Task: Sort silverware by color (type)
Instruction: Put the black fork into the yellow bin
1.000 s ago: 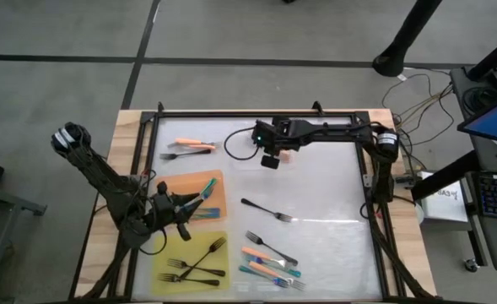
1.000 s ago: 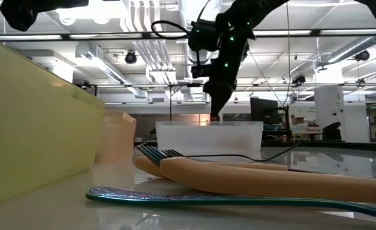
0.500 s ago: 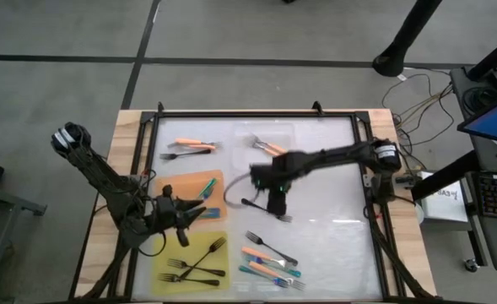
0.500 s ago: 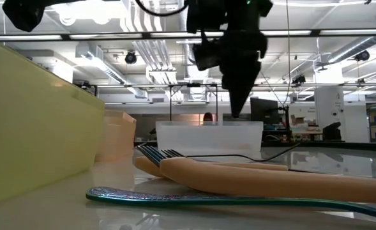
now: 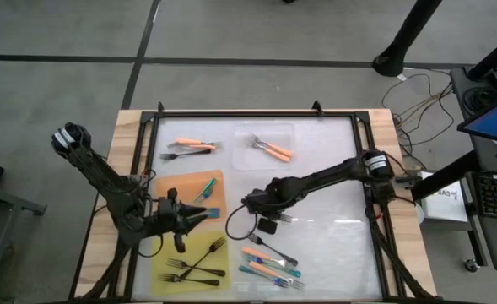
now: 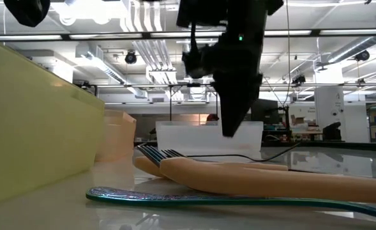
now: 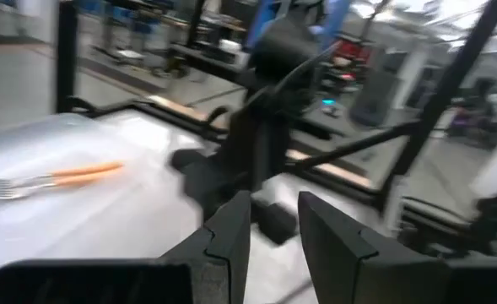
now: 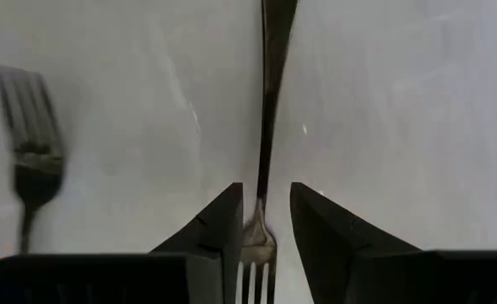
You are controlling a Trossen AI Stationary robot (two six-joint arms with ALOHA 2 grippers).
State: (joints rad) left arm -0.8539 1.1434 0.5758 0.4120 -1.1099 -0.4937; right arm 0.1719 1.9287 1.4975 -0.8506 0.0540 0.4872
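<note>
Now right gripper, fingers spread, straddles the black fork neck; next pinch, carry to black pile.

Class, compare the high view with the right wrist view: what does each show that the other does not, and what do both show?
Only the high view shows the orange mat, the yellow mat, the clear tray holding orange forks, and the left gripper over the mats. Only the right wrist view shows the right gripper's fingers standing apart, straddling the neck of the fork just above its tines. Both show the black fork on the white table beneath the right gripper.
</note>
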